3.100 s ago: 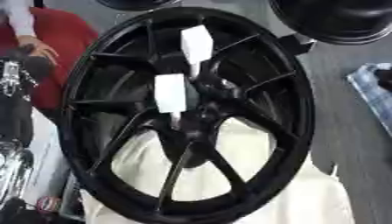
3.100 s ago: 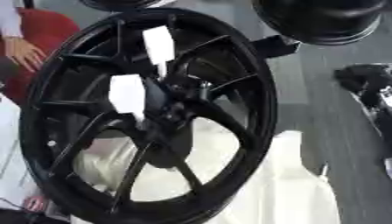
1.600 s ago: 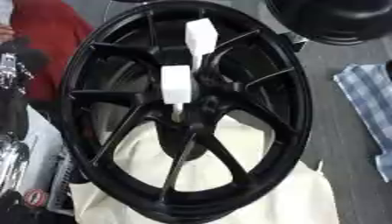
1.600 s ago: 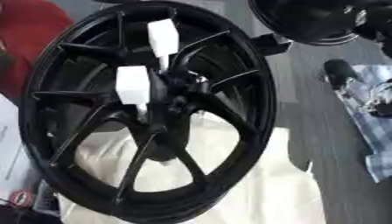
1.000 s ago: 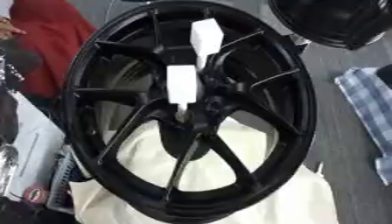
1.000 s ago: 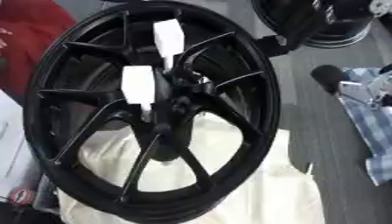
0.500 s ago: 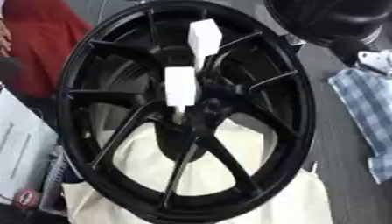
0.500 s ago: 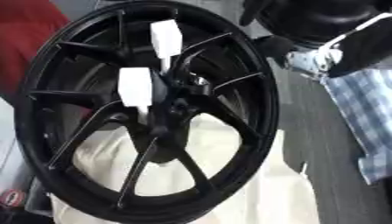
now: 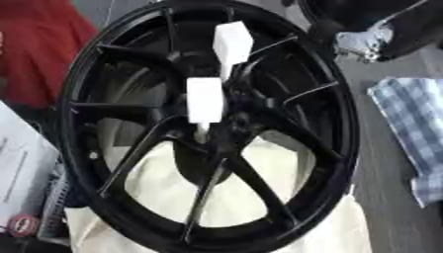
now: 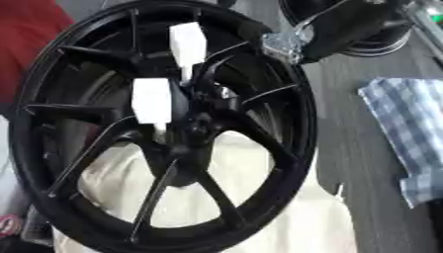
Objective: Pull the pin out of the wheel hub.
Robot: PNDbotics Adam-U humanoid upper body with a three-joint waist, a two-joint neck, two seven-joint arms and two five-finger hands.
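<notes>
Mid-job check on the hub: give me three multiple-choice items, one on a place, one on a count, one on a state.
1. Where is the checked cloth?
A. right of the wheel
B. inside the wheel
C. left of the wheel

2. How many white pins stand in the hub?
A. one
B. two
C. four

3. Is the right hand touching a pin?
A. yes, it grips one
B. no, it is clear of both
C. it presses one flat

Key: 1 A, the checked cloth lies right of the wheel. 2 B, upper pin and lower pin. 3 B, the right hand is at the upper right rim.
</notes>
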